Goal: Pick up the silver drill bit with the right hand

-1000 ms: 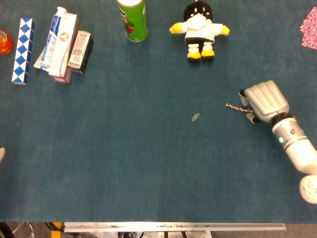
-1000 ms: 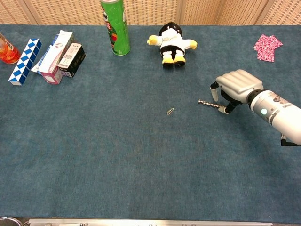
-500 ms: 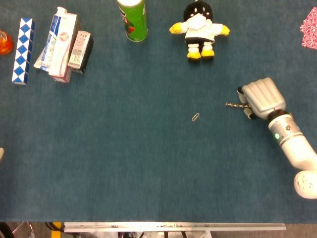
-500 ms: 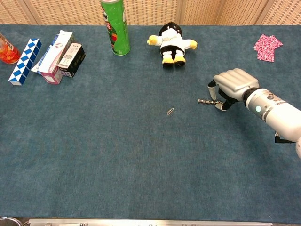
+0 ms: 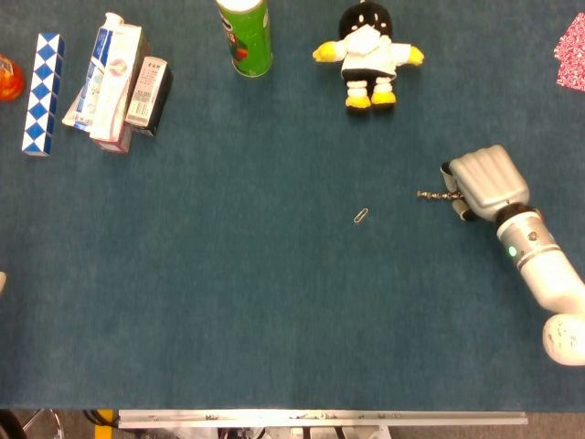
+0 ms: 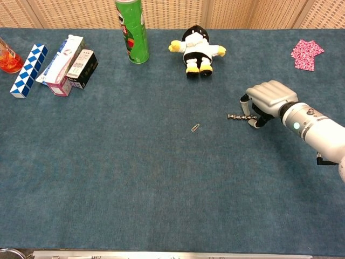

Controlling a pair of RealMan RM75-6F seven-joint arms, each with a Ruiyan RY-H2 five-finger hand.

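The silver drill bit [image 5: 431,195] [image 6: 236,116] lies nearly level at the right of the blue cloth. Its right end sits between the thumb and curled fingers of my right hand [image 5: 487,180] [image 6: 268,98], which pinches it. The twisted tip sticks out to the left of the hand. Whether the bit is clear of the cloth cannot be told. A pale sliver at the left edge of the head view may be my left hand [image 5: 2,282]; how its fingers stand is hidden.
A paper clip [image 5: 361,216] lies left of the bit. At the back stand a plush toy [image 5: 367,55], a green can [image 5: 246,35], several boxes [image 5: 117,82] and a blue-white checked block [image 5: 42,91]. A pink cloth [image 6: 306,54] lies at the far right.
My right hand closed in on the bit's right end and shifted slightly left and back. The bit turned from tilted to nearly level and moved with the hand.
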